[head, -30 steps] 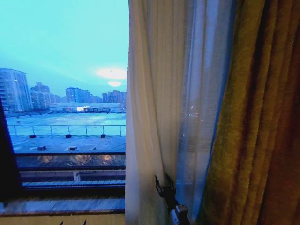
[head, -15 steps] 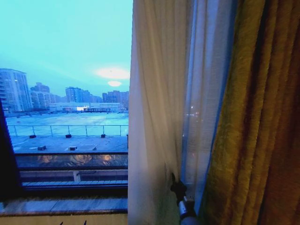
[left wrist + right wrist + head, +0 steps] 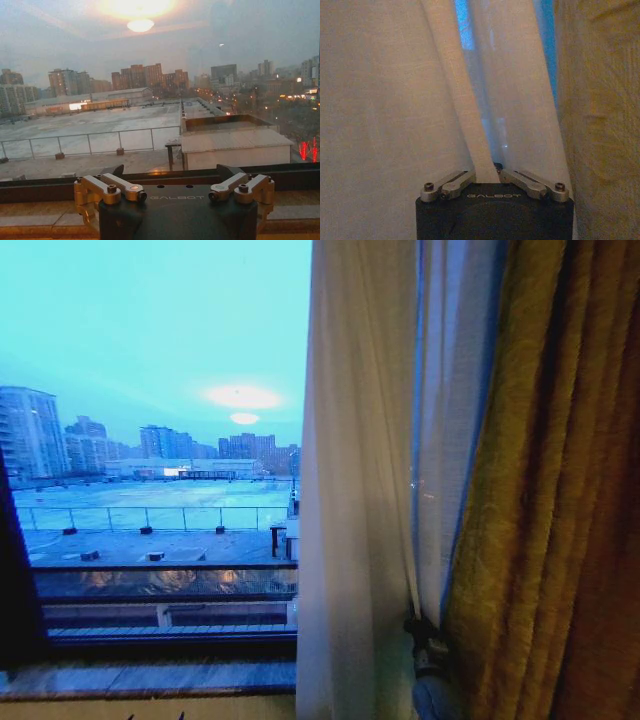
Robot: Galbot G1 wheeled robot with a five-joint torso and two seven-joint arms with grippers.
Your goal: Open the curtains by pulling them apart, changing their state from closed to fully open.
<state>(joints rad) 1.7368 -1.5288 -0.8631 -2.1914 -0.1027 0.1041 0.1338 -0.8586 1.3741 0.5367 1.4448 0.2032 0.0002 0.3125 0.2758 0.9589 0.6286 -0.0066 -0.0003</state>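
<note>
The sheer curtains (image 3: 360,490) hang bunched at the right side of the window (image 3: 150,490), just beside the golden drape (image 3: 560,490). Most of the glass is already uncovered, so I judge the opening nearly done on this side. The right gripper (image 3: 487,172) pinches one fold, low down. The left gripper (image 3: 172,187) is spread and holds nothing, low before the sill (image 3: 40,220). Both claws carry the word "GALBOT".

At my three o'clock hangs a heavy golden-brown drape (image 3: 560,500). Toward nine o'clock the bare window (image 3: 150,390) shows a flat rooftop with a railing (image 3: 140,512), distant towers (image 3: 30,430) and a lamp's reflection (image 3: 240,397) in the glass.
</note>
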